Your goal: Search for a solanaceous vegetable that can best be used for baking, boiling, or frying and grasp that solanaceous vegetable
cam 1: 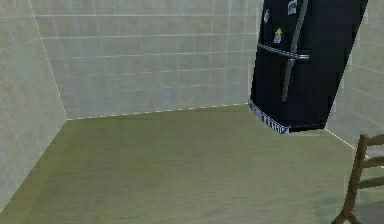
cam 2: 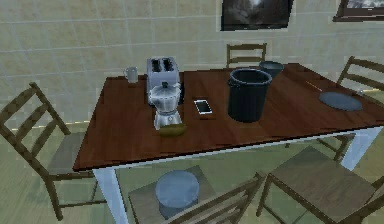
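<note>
Search step, kitchen | We face a black fridge (cam 1: 300,62) against tiled walls (cam 1: 140,60); alongside, a wooden table (cam 2: 120,135) carries toaster (cam 2: 162,72) and dark pot (cam 2: 248,95) | potato's place: we cannot tell | gripper's fingers: cannot tell | next: sweep the table closer.

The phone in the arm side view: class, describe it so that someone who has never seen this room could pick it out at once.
Start at the long brown wooden table. Near its middle, between a silver appliance and a tall dark pot, lies the phone. It is the only small, flat, white rectangle on the tabletop, while both its neighbours stand upright.
</note>
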{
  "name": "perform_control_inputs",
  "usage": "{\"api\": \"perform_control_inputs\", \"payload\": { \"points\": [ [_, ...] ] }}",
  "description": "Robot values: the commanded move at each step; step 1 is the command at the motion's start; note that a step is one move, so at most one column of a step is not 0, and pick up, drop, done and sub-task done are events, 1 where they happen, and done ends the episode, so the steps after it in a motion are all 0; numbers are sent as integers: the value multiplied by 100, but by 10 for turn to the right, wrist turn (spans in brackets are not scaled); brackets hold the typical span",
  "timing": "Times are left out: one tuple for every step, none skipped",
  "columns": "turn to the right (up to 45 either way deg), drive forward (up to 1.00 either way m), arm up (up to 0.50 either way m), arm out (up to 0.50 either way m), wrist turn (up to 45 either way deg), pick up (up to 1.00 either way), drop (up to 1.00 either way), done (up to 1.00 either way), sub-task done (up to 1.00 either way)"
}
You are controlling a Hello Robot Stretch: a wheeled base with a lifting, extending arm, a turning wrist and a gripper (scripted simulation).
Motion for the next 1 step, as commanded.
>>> {"api": "perform_control_inputs", "payload": {
  "points": [
    [0,0,50,0,0,0,0,0,0]
  ]
}}
